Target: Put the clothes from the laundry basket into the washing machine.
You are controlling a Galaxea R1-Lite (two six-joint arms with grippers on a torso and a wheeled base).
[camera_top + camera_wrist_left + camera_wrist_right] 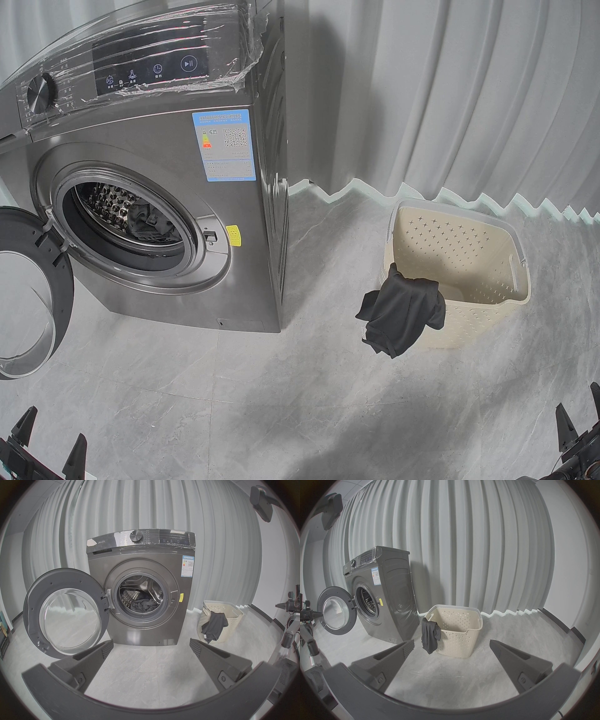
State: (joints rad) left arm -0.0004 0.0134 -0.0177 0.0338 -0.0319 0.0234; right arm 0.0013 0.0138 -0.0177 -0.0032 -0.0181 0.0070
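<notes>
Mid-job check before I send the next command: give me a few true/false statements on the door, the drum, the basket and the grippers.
1. The washing machine door is shut. False: it stands wide open.
2. A black garment hangs over the laundry basket rim. True.
3. The drum is empty. False: dark clothes lie inside it.
4. The left gripper and the right gripper are both open and empty. True.
</notes>
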